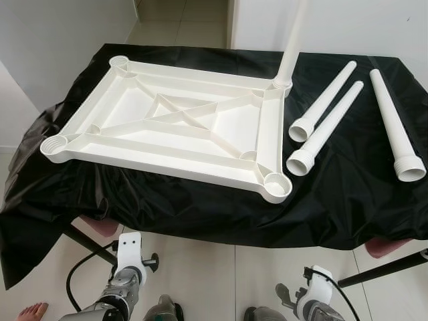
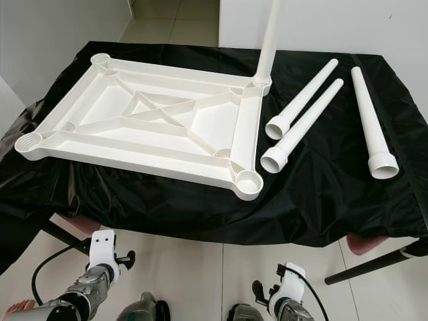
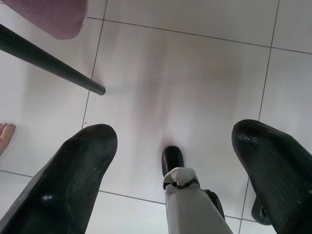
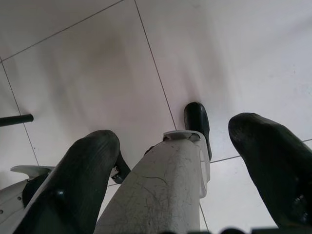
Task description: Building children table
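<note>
Top: white ribbed plastic, underside up on the table, so its corner sockets face up for legs.
Fitted leg: upright in far-right socket, smooth tapered tube.
Loose legs: three, lying right of the top, wide threaded ends toward the near edge, within reach.
Cloth: black, glossy, creased.
Left gripper: hangs low over floor tiles, fingers apart, empty.
Right gripper: same, fingers apart, empty.
Stage, judged: one leg of four in.

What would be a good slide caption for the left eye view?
Upturned white tabletop on black cloth, one leg fitted upright, three loose legs beside it.
</note>
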`<state>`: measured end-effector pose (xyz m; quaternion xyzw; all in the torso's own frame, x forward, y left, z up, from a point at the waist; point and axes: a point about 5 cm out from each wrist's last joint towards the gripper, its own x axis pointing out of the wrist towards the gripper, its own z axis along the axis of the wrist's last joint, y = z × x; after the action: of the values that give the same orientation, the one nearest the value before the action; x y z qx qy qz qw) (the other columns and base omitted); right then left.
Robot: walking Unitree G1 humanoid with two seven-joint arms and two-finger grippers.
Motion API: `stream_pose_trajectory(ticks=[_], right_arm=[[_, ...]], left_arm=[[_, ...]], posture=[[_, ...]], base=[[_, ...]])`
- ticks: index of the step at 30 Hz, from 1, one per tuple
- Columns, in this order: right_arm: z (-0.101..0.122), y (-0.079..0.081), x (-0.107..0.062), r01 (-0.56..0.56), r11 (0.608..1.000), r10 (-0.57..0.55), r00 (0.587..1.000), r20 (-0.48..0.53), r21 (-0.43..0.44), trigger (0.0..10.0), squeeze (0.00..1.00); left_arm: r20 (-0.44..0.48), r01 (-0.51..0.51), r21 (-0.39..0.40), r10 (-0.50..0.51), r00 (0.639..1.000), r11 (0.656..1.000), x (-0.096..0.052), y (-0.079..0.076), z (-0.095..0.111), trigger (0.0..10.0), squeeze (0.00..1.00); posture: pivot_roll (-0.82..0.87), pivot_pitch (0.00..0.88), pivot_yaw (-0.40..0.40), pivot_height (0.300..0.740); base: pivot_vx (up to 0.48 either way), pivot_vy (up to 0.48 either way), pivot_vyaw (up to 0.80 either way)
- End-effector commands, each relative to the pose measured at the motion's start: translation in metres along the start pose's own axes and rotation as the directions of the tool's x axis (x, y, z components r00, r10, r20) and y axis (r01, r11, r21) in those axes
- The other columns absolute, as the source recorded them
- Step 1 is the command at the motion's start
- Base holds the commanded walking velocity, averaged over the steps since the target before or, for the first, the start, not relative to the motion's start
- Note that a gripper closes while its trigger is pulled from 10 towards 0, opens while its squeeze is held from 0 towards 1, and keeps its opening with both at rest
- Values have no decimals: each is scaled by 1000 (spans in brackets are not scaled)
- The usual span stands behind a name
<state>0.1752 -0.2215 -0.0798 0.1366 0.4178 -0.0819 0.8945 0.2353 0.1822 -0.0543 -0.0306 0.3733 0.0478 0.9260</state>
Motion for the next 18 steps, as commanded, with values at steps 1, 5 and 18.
stream_pose_trajectory(ticks=[1, 5, 18], right_arm=[[-7, -1, -1, 5, 1000, -6, 999, -35, -14, 10000, 0], [-5, -2, -1, 4, 1000, -5, 999, -34, -28, 10000, 0], [-10, -3, -3, 4, 999, -6, 999, -49, -49, 10000, 0]], left_arm=[[-41, -35, 1, 35, 999, 999, -2, 2, -10, 10000, 0], [-46, -32, -6, 31, 998, 999, -2, 2, -12, 10000, 0], [-58, -40, -7, 39, 998, 999, -4, 4, -19, 10000, 0]], posture=[[-5, 63, 34, 740], [-6, 61, 31, 740], [-11, 67, 39, 740]], base=[[0, 0, 0], [0, 0, 0], [0, 0, 0]])
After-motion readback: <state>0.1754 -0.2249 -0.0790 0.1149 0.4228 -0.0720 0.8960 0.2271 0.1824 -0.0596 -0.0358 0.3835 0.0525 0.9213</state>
